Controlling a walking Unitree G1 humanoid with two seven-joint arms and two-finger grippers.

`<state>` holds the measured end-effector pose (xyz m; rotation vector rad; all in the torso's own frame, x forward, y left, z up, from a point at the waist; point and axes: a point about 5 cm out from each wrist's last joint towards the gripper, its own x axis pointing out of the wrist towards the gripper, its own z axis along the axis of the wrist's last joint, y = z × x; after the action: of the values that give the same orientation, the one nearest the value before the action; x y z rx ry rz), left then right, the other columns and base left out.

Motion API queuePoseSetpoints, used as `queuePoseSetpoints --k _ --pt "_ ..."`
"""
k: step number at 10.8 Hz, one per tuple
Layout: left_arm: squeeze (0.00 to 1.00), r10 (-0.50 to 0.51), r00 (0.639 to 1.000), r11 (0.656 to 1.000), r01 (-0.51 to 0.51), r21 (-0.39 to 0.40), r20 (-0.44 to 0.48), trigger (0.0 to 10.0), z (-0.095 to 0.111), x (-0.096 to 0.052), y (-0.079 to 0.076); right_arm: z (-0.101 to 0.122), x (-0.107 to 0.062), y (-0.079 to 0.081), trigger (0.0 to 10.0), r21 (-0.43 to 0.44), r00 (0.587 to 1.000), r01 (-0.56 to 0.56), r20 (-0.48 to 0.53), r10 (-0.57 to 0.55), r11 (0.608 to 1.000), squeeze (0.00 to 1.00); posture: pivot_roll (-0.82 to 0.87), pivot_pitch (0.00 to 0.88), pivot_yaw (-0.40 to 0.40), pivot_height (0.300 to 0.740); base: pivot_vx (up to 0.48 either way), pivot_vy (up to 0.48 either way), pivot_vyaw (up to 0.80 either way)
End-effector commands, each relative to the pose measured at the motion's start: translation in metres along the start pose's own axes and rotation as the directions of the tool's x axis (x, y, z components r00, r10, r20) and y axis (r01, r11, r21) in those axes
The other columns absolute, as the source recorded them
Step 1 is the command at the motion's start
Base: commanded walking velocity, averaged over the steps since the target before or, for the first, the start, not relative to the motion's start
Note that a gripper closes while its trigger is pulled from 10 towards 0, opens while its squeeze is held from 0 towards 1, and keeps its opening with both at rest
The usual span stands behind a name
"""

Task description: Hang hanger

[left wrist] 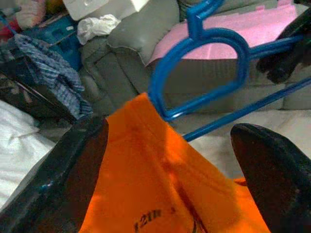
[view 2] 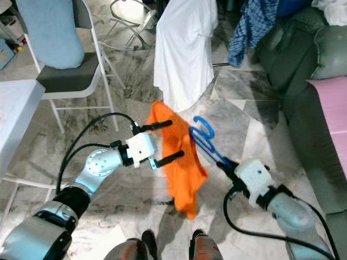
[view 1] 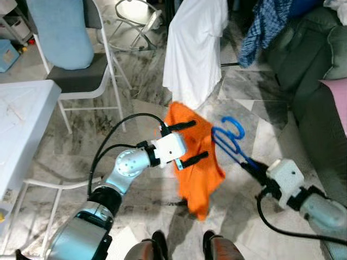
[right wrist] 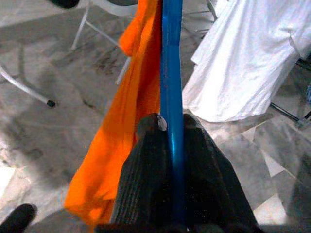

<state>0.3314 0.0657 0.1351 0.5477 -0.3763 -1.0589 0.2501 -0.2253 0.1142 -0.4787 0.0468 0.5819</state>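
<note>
Hanger: blue plastic hanger (view 1: 230, 140) is seen at the centre right of the head views, its hook pointing toward the upper part of the frame; its lower end is clamped in the right gripper (view 1: 252, 168).
Right gripper: the fingers (right wrist: 150, 165) are closed tight on the blue bar of the hanger, as shown in the right wrist view; the white gripper body sits at the lower right of the left eye view.
Garment: an orange garment (view 1: 196, 162) is draped from the hanger and hangs down at the centre of the frame, above the marble floor (view 1: 135, 108).
Writing: dark print is seen on the orange cloth in the left wrist view; it is small and blurred, and only something like "12th" can be made out.
Left gripper: the left gripper (view 1: 186, 142) is held at the centre of the frame, its fingers (view 1: 181, 125) spread wide on either side of the garment's edge; nothing is gripped.
White garment: a white garment (view 1: 195, 49) hangs at the upper centre.
Chair: a white folding chair (view 1: 81, 76) with a light blue backrest stands at the upper left.
Sofa: a grey-green sofa (view 1: 320, 108) with a pink cushion (view 1: 336, 95) is seen at the right edge; a blue checked cloth (view 1: 263, 24) lies over its upper end.
Counter: a white counter (view 1: 21, 124) is seen at the left edge.
</note>
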Motion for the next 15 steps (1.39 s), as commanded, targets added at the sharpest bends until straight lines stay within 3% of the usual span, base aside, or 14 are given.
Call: queuePoseSetpoints --k 1,2,4,5,8,10,13,14,15 --pt "0.00 -0.019 1.000 0.999 0.019 0.032 -0.001 10.0 0.001 -0.002 0.002 0.001 0.001 0.004 10.0 -0.017 1.000 -0.025 0.018 0.026 1.000 0.00 -0.27 0.247 0.126 0.740 0.000 0.000 0.00" --pt "0.00 -0.031 0.999 0.996 0.034 0.083 -0.041 10.0 0.000 -0.006 0.013 0.001 -0.005 0.006 10.0 -0.029 0.993 -0.111 0.023 0.112 0.993 0.00 -0.26 0.242 0.125 0.740 0.000 0.000 0.00" --pt "0.00 -0.058 0.995 0.987 0.070 0.144 -0.086 10.0 -0.002 -0.011 0.020 -0.001 -0.013 0.005 10.0 -0.062 0.983 -0.183 0.000 0.183 0.981 0.00 -0.26 0.242 0.126 0.740 0.000 0.000 0.00" --pt "0.00 -0.102 0.984 0.969 0.130 0.209 -0.144 10.0 -0.004 -0.014 0.025 -0.001 -0.027 0.001 10.0 -0.064 0.967 -0.257 -0.023 0.256 0.964 0.00 -0.27 0.239 0.132 0.740 0.000 0.000 0.00" --pt "0.00 -0.213 0.950 0.940 0.263 0.218 -0.227 10.0 -0.014 -0.020 0.016 0.002 -0.033 -0.003 10.0 -0.097 0.959 -0.285 -0.037 0.283 0.954 0.00 -0.28 0.242 0.141 0.740 0.000 0.000 0.00" --pt "0.00 -0.234 0.941 0.935 0.287 0.207 -0.246 10.0 -0.016 -0.021 0.016 0.005 -0.032 -0.003 10.0 -0.104 0.958 -0.288 -0.025 0.287 0.952 0.00 -0.28 0.244 0.144 0.740 0.000 0.000 0.00" --pt "0.00 -0.217 0.926 0.932 0.291 0.218 -0.310 10.0 -0.020 -0.021 0.022 0.017 -0.037 0.009 10.0 -0.085 0.923 -0.384 -0.003 0.385 0.920 0.00 -0.28 0.248 0.149 0.740 0.000 0.000 0.00" --pt "0.00 -0.214 0.927 0.935 0.286 0.210 -0.309 0.7 -0.020 -0.021 0.023 0.018 -0.039 0.010 10.0 -0.083 0.917 -0.397 -0.005 0.398 0.914 0.00 -0.28 0.248 0.149 0.740 0.000 0.000 0.00" --pt "0.00 -0.230 0.921 0.935 0.299 0.192 -0.316 0.0 -0.021 -0.021 0.022 0.019 -0.041 0.011 10.0 -0.083 0.914 -0.405 -0.008 0.406 0.911 0.00 -0.28 0.249 0.152 0.740 0.000 0.000 0.00"
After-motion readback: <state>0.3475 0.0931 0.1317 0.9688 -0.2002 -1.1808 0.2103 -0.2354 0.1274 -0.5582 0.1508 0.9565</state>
